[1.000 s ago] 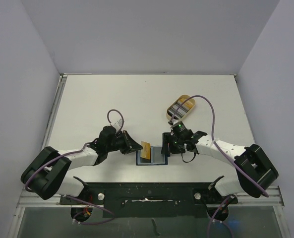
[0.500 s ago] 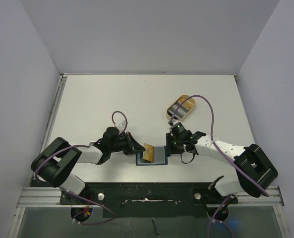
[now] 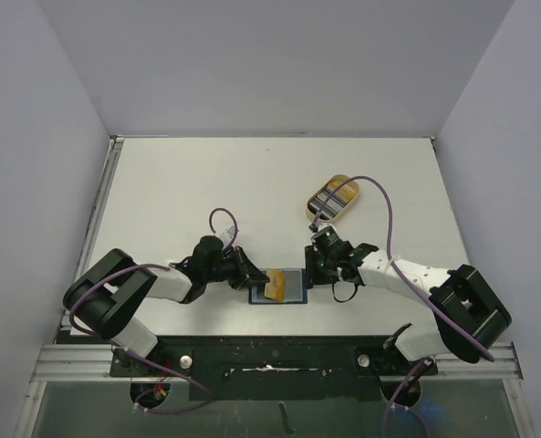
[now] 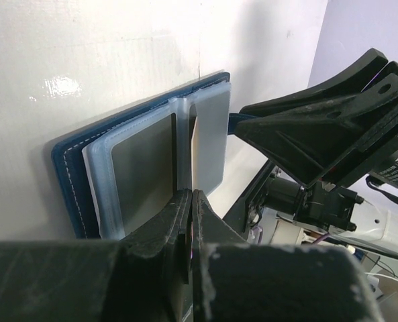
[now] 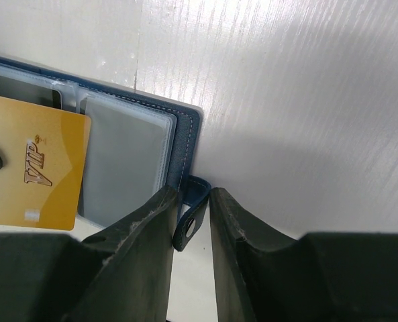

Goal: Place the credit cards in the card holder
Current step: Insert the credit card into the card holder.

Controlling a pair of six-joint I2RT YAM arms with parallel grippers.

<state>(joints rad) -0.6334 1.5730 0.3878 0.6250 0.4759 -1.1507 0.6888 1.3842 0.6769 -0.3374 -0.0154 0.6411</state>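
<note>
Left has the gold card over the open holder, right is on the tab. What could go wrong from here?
1. The gold VIP card hangs over the clear sleeves, not visibly in a pocket mouth; pushed on, it may buckle or slip in the left gripper.
2. The right gripper pinches only the snap tab, so the card holder could pivot or slide.

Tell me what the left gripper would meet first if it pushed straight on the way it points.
Most likely the card holder: the left gripper aims its gold card edge-on at the clear sleeves by the spine. Depth is unclear.
</note>
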